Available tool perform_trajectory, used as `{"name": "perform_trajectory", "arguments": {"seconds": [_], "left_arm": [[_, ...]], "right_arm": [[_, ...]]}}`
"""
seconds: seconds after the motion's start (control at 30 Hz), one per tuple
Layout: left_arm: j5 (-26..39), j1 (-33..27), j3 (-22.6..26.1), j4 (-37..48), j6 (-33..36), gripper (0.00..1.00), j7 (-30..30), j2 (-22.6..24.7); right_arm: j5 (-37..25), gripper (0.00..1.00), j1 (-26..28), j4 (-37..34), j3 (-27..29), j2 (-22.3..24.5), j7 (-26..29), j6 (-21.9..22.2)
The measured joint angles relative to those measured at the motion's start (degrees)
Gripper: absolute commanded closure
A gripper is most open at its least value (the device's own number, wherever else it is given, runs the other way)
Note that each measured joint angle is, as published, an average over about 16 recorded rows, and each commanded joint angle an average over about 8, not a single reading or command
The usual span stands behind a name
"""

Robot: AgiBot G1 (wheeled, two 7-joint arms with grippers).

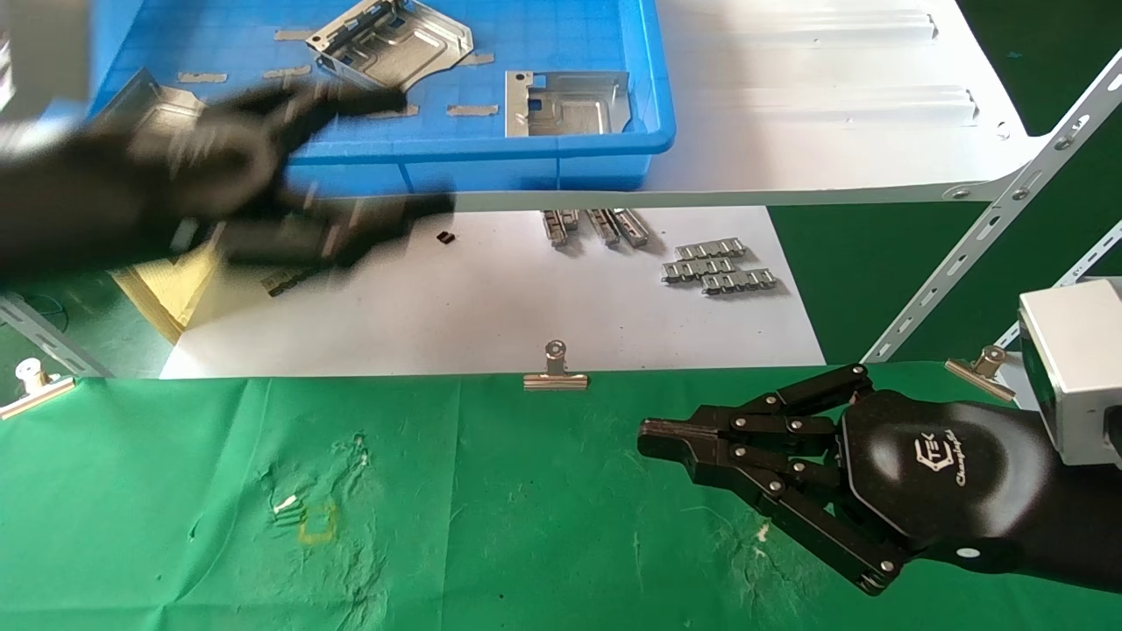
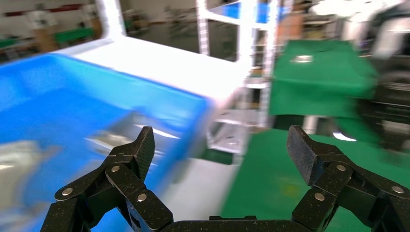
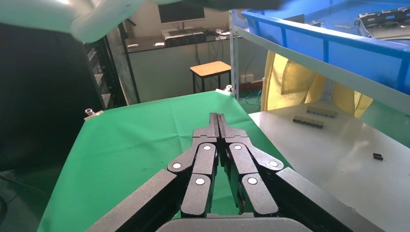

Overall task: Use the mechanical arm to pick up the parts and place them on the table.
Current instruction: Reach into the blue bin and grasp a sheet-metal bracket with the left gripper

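While the left gripper [image 1: 351, 166] sweeps, blurred, over the near wall of the blue bin [image 1: 526, 162] at the far left, its jaws are spread wide and hold nothing, so the step in hand looks like the reach for a pick. The parts [image 1: 568, 103] lie inside the bin on the white shelf board [image 1: 833, 105] beyond the far edge of the tabletop [image 1: 175, 491]: one near the bin's right end, another [image 1: 390, 39] tilted further back, and possibly a third [image 1: 145, 101] half hidden behind the arm. None has yet reached the green cloth. The next move likely calls for clearing the bin's wall, dropping the open jaws over a plate's bent flange and closing on it, since a flat sheet gives little else to pinch. The bin's rim and the shelf's front edge are the things to avoid on the lift out. The near left and middle of the tabletop offer broad open room for setting down; binder clips [image 1: 555, 372] sit along its far edge. The right gripper [image 1: 653, 438] rests parked at the near right corner, jaws pressed together and empty.
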Motion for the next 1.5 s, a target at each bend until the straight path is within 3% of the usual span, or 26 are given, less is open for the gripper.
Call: {"name": "perform_trajectory", "arguments": {"seconds": [0.37, 0.6, 0.63, 0.67, 0.9, 1.5], "left_arm": [[15.6, -21.48, 6.83, 30.48, -14.4, 0.03, 4.77, 15.11], [21.51, -28.27, 9.52, 44.78, -26.17, 0.88, 6.91, 22.3], [22.06, -28.86, 9.79, 46.16, -27.5, 0.98, 7.02, 23.04], [22.55, -29.4, 10.04, 47.41, -28.7, 1.0, 7.11, 23.72], [24.93, -31.81, 11.47, 52.54, -32.71, 1.0, 7.05, 26.45], [27.71, -34.06, 13.41, 55.73, -30.75, 1.0, 5.93, 26.55]], "right_arm": [[0.0, 1.0, 0.0, 0.0, 0.0, 0.0, 0.0, 0.0], [0.0, 1.0, 0.0, 0.0, 0.0, 0.0, 0.0, 0.0], [0.0, 1.0, 0.0, 0.0, 0.0, 0.0, 0.0, 0.0], [0.0, 1.0, 0.0, 0.0, 0.0, 0.0, 0.0, 0.0], [0.0, 1.0, 0.0, 0.0, 0.0, 0.0, 0.0, 0.0], [0.0, 1.0, 0.0, 0.0, 0.0, 0.0, 0.0, 0.0]]}}
